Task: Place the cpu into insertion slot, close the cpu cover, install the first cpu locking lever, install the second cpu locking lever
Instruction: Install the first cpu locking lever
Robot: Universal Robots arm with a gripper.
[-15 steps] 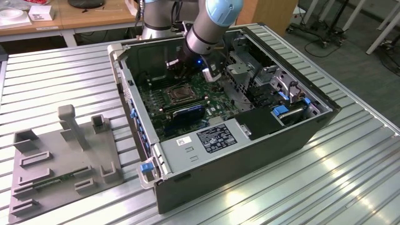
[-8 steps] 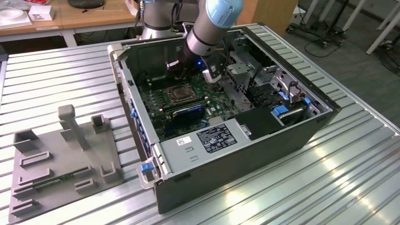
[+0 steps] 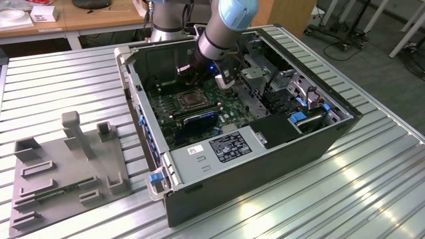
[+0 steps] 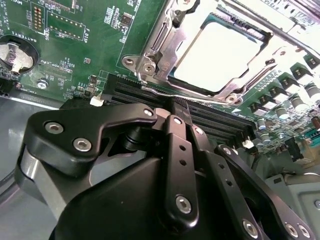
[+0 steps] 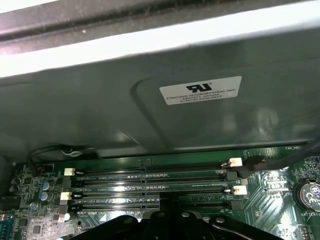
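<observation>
Gripper point(image 4: 175, 120) is hanging over memory slots point(image 4: 215, 120), jaws shut on nothing; cpu point(image 4: 220, 55) is sitting in insertion slot point(image 3: 189, 101), just beyond those slots from the gripper tip; cpu cover point(image 4: 159, 42) is framing it.

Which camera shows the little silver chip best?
The second wrist view: the cpu looms close, inside the cpu cover. The exterior view shows it small and distant; the first wrist view faces the memory slots.
</observation>
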